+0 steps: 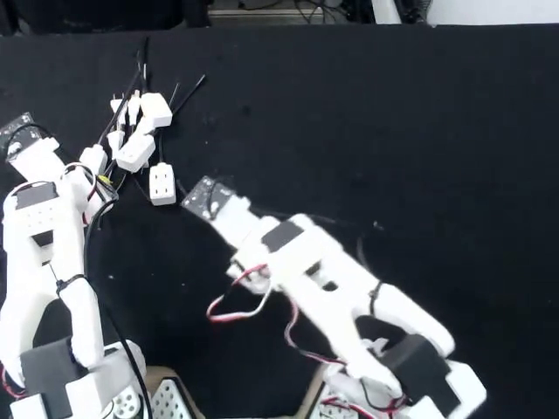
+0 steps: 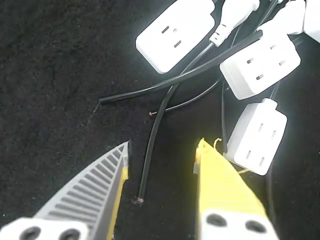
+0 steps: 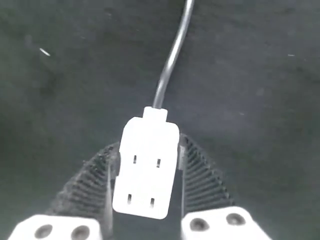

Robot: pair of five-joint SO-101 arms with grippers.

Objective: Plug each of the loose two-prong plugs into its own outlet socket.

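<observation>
Pinching the white 2-socket outlet block (image 3: 146, 170) lengthwise, the right tool (image 3: 147, 145) lies near the white plug cluster (image 1: 135, 131); the spread left tool (image 2: 162, 145) is nearer to it.

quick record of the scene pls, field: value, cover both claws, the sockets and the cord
left claw: open, low over the black table
black cord: loose end lies between the left claw's fingers
right claw: shut on a white socket block, one finger on each side
held block's slots: all empty
socket cluster: more white blocks and cords tangled by the left claw
</observation>
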